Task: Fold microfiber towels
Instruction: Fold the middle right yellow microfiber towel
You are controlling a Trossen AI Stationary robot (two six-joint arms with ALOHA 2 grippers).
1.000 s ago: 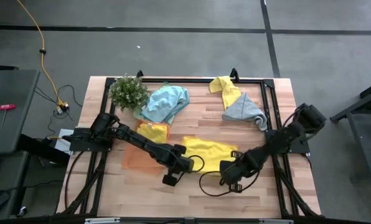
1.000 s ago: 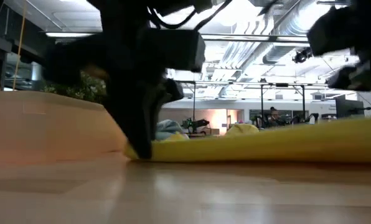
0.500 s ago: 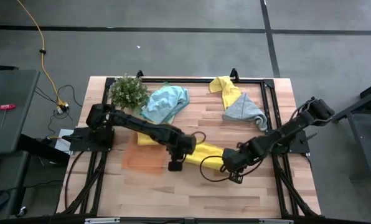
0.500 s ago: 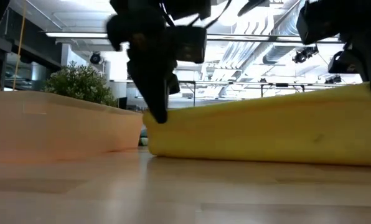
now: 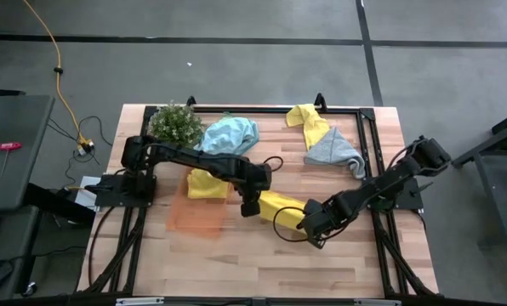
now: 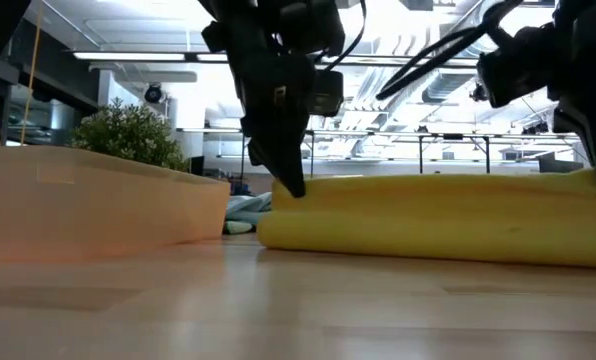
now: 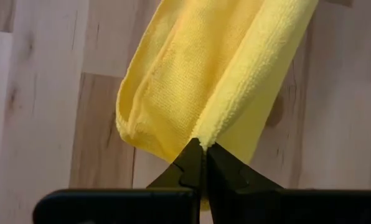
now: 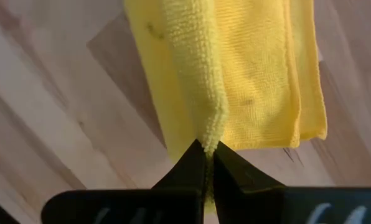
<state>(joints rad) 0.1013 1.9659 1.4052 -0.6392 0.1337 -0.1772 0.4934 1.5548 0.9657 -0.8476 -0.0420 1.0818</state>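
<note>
A bright yellow microfiber towel (image 5: 281, 205) lies folded into a narrow band near the table's middle, with my two grippers at its ends. My left gripper (image 5: 249, 206) is shut on its left end and my right gripper (image 5: 310, 226) on its right end. In the low view the band (image 6: 428, 215) stretches between them with its lower fold on the wood. A second yellow towel (image 5: 205, 183) lies on the orange tray (image 5: 194, 217). A light blue towel (image 5: 228, 140), a third yellow one (image 5: 309, 121) and a grey one (image 5: 332, 149) lie crumpled at the back. My left gripper pinches the upper edge of the towel at its left corner (image 7: 205, 138) between its two fingertips, coming steeply from above. The edge is raised, and the cloth falls away from it in a fold (image 7: 149, 115) down to the table. My right gripper pinches the same upper edge at the right corner (image 8: 209, 138) between its fingertips, pointing down. The edge rises to the fingers as a thick ridge. The layers under it (image 8: 266, 87) lie flat on the wood.
A small green plant (image 5: 175, 124) stands at the back left, beside the blue towel. A black frame (image 5: 356, 110) runs along the table's far and side edges. Bare wood shows along the near edge.
Both grippers, shut on the towel's near edge, have gone toward the far edge and slightly up, the left one farther and also toward the right. The yellow towel, flat a second ago, has folded over into a narrow band. Its far part has stayed on the table.
</note>
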